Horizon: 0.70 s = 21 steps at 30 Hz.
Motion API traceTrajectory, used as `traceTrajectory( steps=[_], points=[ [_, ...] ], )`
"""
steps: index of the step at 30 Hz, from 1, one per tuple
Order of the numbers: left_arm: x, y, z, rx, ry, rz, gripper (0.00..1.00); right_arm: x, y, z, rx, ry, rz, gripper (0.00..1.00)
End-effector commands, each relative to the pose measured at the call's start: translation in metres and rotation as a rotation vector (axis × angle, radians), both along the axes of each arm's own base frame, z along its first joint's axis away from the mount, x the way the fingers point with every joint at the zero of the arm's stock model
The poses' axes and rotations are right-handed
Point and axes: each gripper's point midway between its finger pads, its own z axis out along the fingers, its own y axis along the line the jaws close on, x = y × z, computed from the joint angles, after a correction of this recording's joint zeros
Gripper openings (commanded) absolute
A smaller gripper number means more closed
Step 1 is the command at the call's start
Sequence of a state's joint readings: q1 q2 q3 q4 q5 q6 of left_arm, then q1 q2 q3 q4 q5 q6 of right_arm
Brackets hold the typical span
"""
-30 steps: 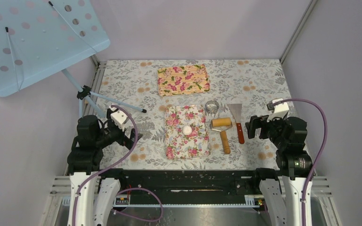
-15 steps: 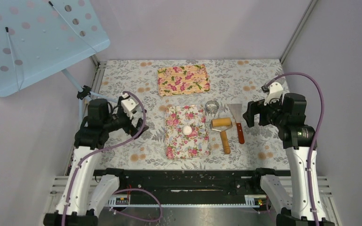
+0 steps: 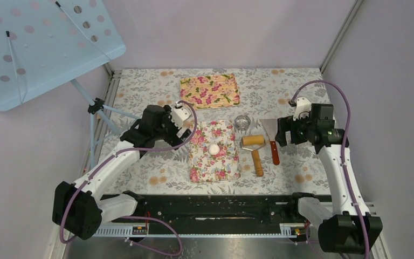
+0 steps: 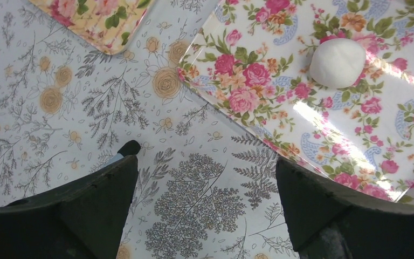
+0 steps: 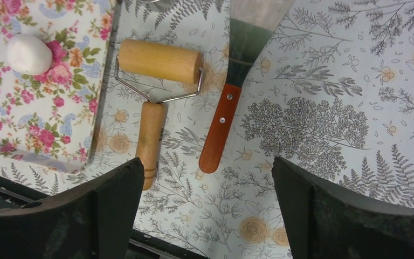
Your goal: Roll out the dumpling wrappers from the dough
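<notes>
Left gripper (image 3: 186,128) and right gripper (image 3: 281,133) both hang wide open, empty. Dough (image 3: 214,148) is an unflattened ball between them, roller (image 3: 254,145) untouched near the right one. You've got zero wrappers yet.

Lab enclosure: aluminium frame (image 3: 343,33), plain lilac walls (image 3: 226,29), floral tablecloth (image 3: 296,91).

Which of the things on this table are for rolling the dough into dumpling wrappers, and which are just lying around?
For the job:
- dough ball
- wooden roller
- white flowered tray under the dough
- probably the metal ring, for cutting rounds

Lying about:
- scraper
- yellow flowered tray at the back
- blue perforated stand
</notes>
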<state>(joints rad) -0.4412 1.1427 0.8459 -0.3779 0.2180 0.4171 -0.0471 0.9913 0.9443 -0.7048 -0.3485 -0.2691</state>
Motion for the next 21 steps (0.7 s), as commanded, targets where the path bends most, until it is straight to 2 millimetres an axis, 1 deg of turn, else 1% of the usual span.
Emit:
traceTrajectory(
  steps=[1,4,6,9,12,15,17,18,21],
  points=[
    [0.015,0.001,0.005,-0.041,-0.082,0.068,0.99,0.008,-0.007,-0.014,-0.046,0.039,-0.009,0.94],
    [0.006,0.001,-0.008,-0.048,-0.061,0.049,0.99,0.009,-0.001,-0.023,-0.012,0.09,0.0,0.92],
    [0.004,0.004,-0.013,-0.047,-0.067,0.062,0.99,0.008,0.008,-0.028,0.01,0.118,0.025,0.89],
    [0.004,0.005,-0.009,-0.052,-0.079,0.065,0.99,0.006,0.023,-0.035,0.012,0.153,0.075,0.86],
    [0.007,0.01,-0.001,-0.054,-0.104,0.091,0.99,0.004,0.032,-0.04,-0.027,0.174,0.094,0.83],
    [0.004,0.015,0.003,-0.011,-0.089,0.082,0.99,-0.001,0.042,-0.047,-0.079,0.2,0.136,0.8],
    [-0.002,0.021,0.002,0.041,-0.058,0.065,0.99,-0.005,0.048,-0.055,-0.097,0.221,0.163,0.8],
    [-0.001,0.026,0.006,0.059,-0.055,0.089,0.99,-0.007,0.049,-0.061,-0.11,0.236,0.164,0.8],
    [-0.004,0.028,0.009,0.045,-0.046,0.111,0.99,-0.011,0.052,-0.077,-0.118,0.273,0.172,0.8]
  ],
)
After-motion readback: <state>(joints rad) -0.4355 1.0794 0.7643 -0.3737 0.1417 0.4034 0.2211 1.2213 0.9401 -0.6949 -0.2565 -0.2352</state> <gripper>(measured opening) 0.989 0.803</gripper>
